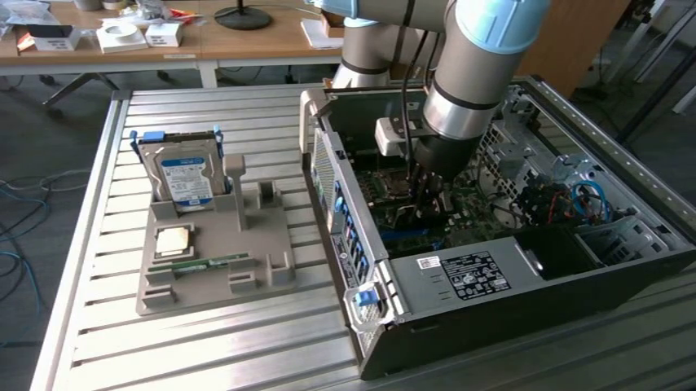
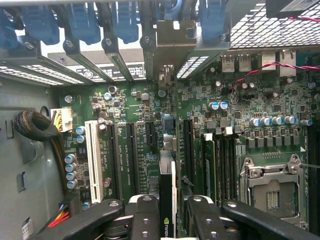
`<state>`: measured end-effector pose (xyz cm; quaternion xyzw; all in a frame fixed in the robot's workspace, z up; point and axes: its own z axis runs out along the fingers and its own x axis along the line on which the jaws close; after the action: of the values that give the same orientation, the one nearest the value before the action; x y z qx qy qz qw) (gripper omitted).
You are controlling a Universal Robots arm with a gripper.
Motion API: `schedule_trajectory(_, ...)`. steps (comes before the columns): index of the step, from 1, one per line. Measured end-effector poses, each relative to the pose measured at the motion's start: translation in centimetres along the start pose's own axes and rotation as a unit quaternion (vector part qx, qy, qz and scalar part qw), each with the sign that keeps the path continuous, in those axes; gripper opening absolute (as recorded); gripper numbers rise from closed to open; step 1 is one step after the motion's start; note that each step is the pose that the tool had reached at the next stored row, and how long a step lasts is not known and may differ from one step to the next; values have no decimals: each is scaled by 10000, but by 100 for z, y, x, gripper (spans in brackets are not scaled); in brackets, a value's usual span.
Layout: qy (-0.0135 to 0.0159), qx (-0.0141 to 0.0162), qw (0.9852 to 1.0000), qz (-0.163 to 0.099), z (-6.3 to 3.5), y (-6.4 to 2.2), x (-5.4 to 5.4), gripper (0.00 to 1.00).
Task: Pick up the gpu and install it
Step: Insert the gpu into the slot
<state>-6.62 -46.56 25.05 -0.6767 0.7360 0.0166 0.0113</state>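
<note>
Gripper (image 2: 169,217) clamps the gpu (image 2: 168,197) over the motherboard (image 2: 150,125) inside the case (image 1: 478,277).

In the wrist view the card stands edge-on between the black fingers (image 2: 142,220), above the expansion slots, its bracket (image 2: 168,37) near the rear slot openings. In the exterior view the arm (image 1: 473,73) reaches down into the open case; the hard drive (image 1: 187,175) stands in the grey holder (image 1: 212,261) at the exterior view's left.
</note>
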Motion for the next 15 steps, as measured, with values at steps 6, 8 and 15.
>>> schedule_trajectory(6, 0, 0, 10000, 0, 0, 0, 0, 26)
schedule_trajectory(8, 0, 0, 10000, 0, 0, 0, 0, 26)
schedule_trajectory(15, -60, -5, 10000, -1, -18, 0, -1, 26)
